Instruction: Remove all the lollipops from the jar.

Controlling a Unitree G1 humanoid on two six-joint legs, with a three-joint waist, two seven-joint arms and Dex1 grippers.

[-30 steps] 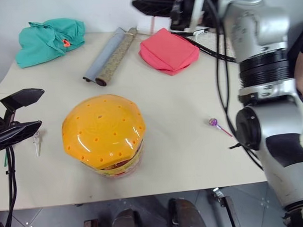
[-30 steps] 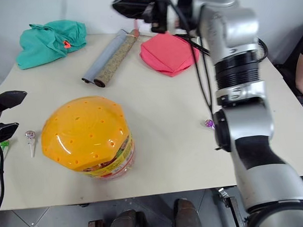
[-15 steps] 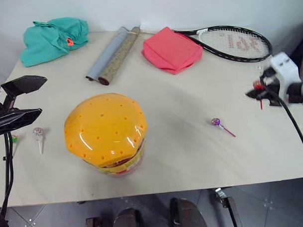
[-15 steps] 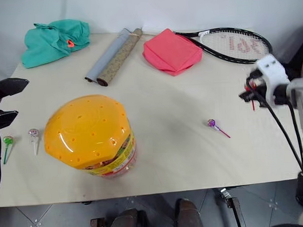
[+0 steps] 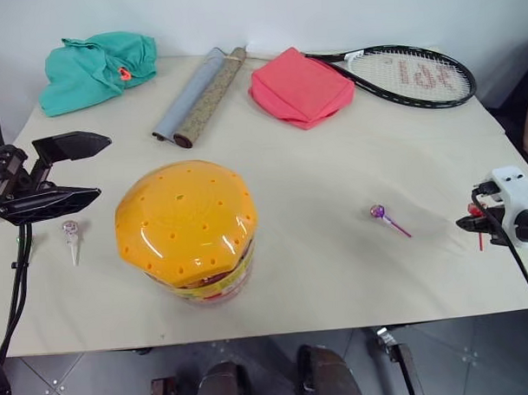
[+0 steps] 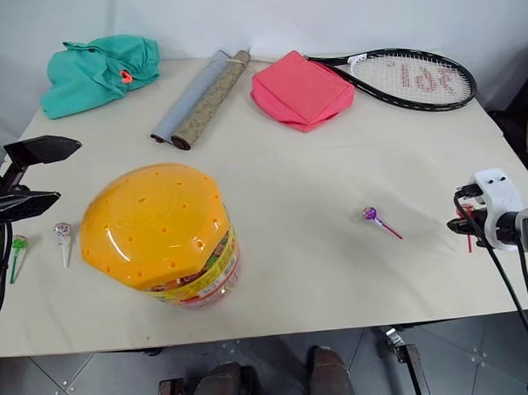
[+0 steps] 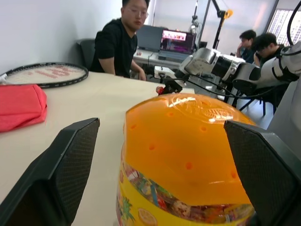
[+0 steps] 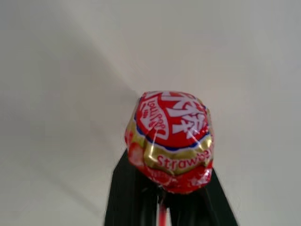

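Note:
The jar [image 5: 189, 243] is a clear tub under a domed orange lid [image 5: 185, 219], standing at the table's front left. My left gripper [image 5: 101, 168] is open just left of the jar, its fingers [image 7: 61, 179] flanking the jar in the left wrist view. My right gripper [image 5: 464, 222] is low near the table's right edge, shut on a red lollipop [image 8: 171, 136] by its stick. A purple lollipop [image 5: 377, 212] lies right of the jar. A pale lollipop [image 5: 70, 228] and a green one [image 6: 19, 243] lie left of it.
At the back lie a teal cloth [image 5: 94, 65], a rolled mat [image 5: 195, 96], a red folded cloth [image 5: 299, 85] and a tennis racket [image 5: 407, 71]. People [image 7: 120, 42] sit at desks beyond the table's right side.
My right arm swung from high over the table's back down to the right edge, carrying the red lollipop. The left gripper edged slightly toward the jar.

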